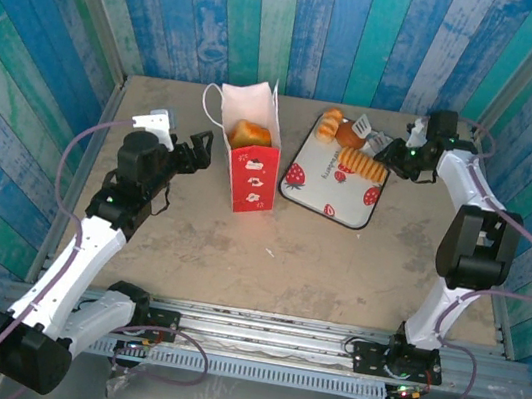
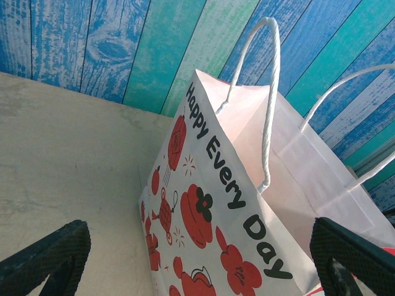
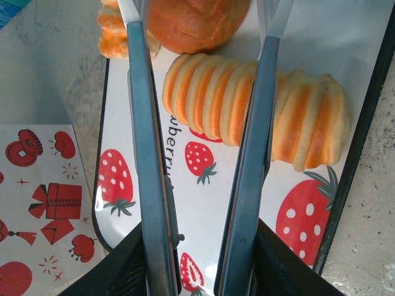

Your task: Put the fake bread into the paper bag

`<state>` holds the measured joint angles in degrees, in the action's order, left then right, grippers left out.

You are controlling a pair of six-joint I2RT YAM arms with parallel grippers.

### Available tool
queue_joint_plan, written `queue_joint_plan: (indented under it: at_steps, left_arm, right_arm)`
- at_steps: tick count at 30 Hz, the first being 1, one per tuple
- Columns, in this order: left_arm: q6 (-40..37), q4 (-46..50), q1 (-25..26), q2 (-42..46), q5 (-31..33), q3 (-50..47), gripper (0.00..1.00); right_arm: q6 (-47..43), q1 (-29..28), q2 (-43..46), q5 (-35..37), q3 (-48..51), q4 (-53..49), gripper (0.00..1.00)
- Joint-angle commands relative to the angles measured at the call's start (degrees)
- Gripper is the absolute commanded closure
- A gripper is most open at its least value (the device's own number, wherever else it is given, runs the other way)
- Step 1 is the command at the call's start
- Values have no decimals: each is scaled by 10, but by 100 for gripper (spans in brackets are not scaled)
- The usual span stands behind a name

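A: Where is the paper bag (image 1: 249, 161) found?
B: It is stood upright on the table (image 1: 268, 251), at 11 o'clock from the table's middle, with its mouth open and its cord handles (image 2: 270, 105) raised. 1 golden piece of fake bread (image 1: 247, 135) is seen inside.
A: Where is the rest of the bread laid?
B: On the strawberry-print tray (image 1: 341, 206), just beside the bag at its 3 o'clock. A ridged loaf (image 3: 207, 98) is laid across the tray. In the right wrist view a round bun (image 3: 197, 21) is seen at the loaf's 12 o'clock, and an orange ridged piece (image 3: 114, 34) at 10 o'clock, by the tray's edge.
A: How is the right gripper (image 1: 374, 146) held?
B: It is hung over the tray's 2 o'clock part. Its 2 fingers (image 3: 139, 123) are parted by a moderate gap, with a pair of tongs held between them. 1 end of the loaf is seen between the tongs' arms, while 1 arm is crossed over the loaf's middle. The loaf is laid flat on the tray; whether it is touched cannot be told.
A: And the left gripper (image 1: 201, 152)?
B: It is placed at the bag's 9 o'clock, close beside it. Its fingers (image 2: 43, 259) are spread wide, nothing is held, and the bag's printed side is framed between them.
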<state>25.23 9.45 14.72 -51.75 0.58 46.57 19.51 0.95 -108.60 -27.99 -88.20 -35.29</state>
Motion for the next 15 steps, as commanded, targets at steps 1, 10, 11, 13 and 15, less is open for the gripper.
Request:
queue_joint_plan:
  at_steps: [1, 10, 11, 13, 15]
  left_arm:
    - [-12, 8, -2, -4, 9, 14, 5]
    - [-12, 11, -2, -4, 9, 16, 5]
    - [-12, 11, -2, -4, 9, 16, 5]
    - [-12, 10, -2, -3, 10, 17, 5]
    - [-12, 11, -2, -3, 10, 15, 5]
  right_arm:
    - [-6, 4, -8, -26, -21, 16, 60]
    - [-7, 4, -20, -36, -20, 14, 60]
    - [-8, 4, -19, -32, -20, 13, 59]
    - [-11, 4, -21, -27, -23, 8, 59]
    - [-14, 4, -23, -25, -26, 2, 59]
